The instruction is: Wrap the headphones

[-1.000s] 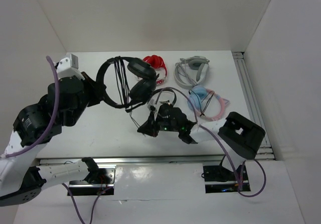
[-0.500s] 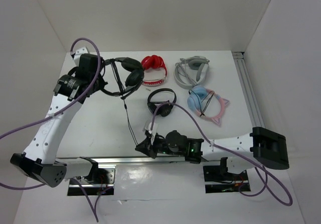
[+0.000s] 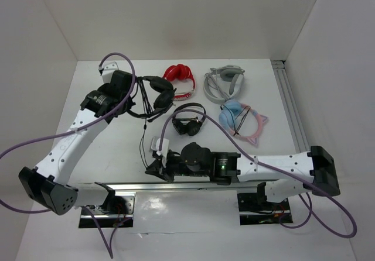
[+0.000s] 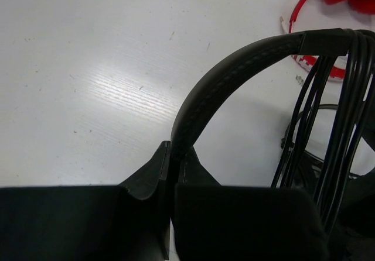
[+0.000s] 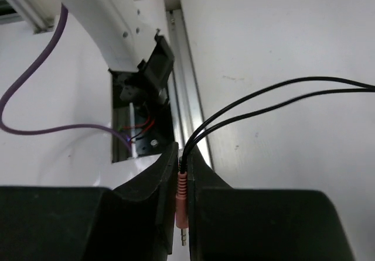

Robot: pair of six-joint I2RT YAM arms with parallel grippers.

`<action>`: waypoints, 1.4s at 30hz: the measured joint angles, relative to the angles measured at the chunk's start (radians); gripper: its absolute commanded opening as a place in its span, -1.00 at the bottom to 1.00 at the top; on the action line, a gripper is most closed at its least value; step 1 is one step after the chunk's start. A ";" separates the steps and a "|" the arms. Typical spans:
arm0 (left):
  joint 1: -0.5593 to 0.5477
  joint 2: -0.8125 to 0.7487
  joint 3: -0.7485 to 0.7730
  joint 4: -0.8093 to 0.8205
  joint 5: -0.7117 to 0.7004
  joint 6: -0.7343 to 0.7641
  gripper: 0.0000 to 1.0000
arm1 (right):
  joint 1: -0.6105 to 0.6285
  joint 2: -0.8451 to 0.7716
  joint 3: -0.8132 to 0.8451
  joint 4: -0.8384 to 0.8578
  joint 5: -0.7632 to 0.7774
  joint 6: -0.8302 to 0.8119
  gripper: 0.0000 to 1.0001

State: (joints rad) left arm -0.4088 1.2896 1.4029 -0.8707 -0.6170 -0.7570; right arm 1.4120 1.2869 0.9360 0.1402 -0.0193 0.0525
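The winding step is in hand, and by the look of it well along. The left end effector is clamped on the headband of the headphones. They are toward the back left of the counter, just beside a red pair. Whether the earcups rest on the surface or hang just above it, I cannot tell. In the left wrist view, several turns of the thin black cable lie side by side across the headband.

A loose run of cable drops from there toward the near edge. There the right end effector is closed on it just above the pink plug. Two strands leave its fingers together, both running into the plug at that spot.

The slack between the two arms looks modest, so I judge that only a little winding is left. The next move probably calls for the right arm to carry the plug end back up and over the headband while the left arm holds it steady. The pull should stay light and even, so the turns already laid do not slide along the band or loosen. A small black pair lies near that route, so the path should pass to its left to avoid snagging it. After that, the plug end will likely need tucking under a turn so that the wrap holds
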 measured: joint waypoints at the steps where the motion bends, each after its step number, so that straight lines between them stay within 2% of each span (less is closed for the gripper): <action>1: -0.009 0.013 0.007 -0.010 -0.003 0.004 -1.00 | 0.004 -0.002 0.032 -0.027 0.016 -0.018 -1.00; 4: -0.023 0.061 0.027 -0.029 -0.011 0.031 -1.00 | 0.010 -0.018 0.126 -0.149 0.113 -0.082 -1.00; 9: -0.031 0.070 -0.007 -0.049 0.002 0.078 -1.00 | 0.013 -0.065 0.251 -0.323 0.372 -0.212 -1.00; 16: -0.100 -0.081 -0.103 -0.060 0.141 0.196 -1.00 | 0.013 -0.089 0.307 -0.378 0.687 -0.407 -1.00; 21: -0.254 -0.124 -0.123 -0.067 0.222 0.252 -1.00 | -0.022 -0.087 0.283 -0.360 0.799 -0.503 -1.00; 25: -0.374 -0.132 -0.146 -0.104 0.235 0.252 -1.00 | -0.102 -0.087 0.229 -0.358 0.793 -0.524 -1.00; 31: -0.451 -0.134 -0.128 -0.135 0.230 0.223 -1.00 | -0.204 -0.087 0.182 -0.346 0.710 -0.524 -1.00; 34: -0.466 -0.148 -0.120 -0.121 0.251 0.222 -1.00 | -0.248 -0.087 0.170 -0.335 0.650 -0.514 -1.00; 41: -0.465 -0.176 -0.088 -0.119 0.259 0.226 -1.00 | -0.396 -0.069 0.169 -0.350 0.390 -0.437 -0.98; 42: -0.465 -0.177 -0.081 -0.127 0.257 0.227 -1.00 | -0.411 -0.066 0.169 -0.352 0.356 -0.427 -0.86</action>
State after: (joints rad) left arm -0.8734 1.1130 1.3220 -0.9981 -0.3603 -0.5304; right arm 1.0008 1.2209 1.1053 -0.2119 0.3367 -0.3748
